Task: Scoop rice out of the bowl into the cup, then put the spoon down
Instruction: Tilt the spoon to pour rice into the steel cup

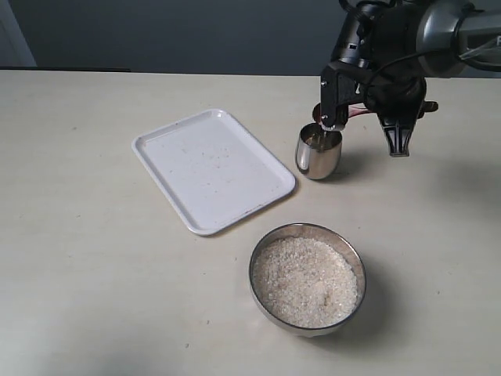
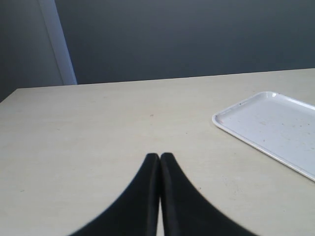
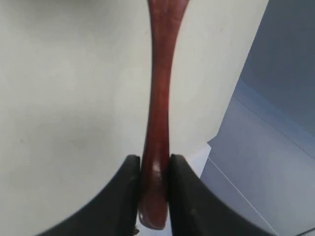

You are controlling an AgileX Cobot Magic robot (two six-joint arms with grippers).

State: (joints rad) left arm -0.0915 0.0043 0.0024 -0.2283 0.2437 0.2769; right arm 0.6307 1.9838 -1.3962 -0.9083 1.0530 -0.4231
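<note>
The steel bowl (image 1: 354, 265) stands near the front, filled with white rice (image 1: 305, 280). Behind it is the small steel cup (image 1: 318, 153), upright on the table. My right gripper (image 1: 395, 119) (image 3: 154, 160) is shut on the near end of the reddish-brown wooden spoon (image 1: 358, 113) (image 3: 160, 73) and holds it level above the table. The scoop end reaches over the cup's mouth and is mostly hidden behind the arm. My left gripper (image 2: 160, 156) is shut on nothing, well above bare table, and out of the exterior view.
A white rectangular tray (image 1: 211, 168) (image 2: 275, 128) lies left of the cup and bowl, with a few specks on it. A dark wall runs behind the table's far edge.
</note>
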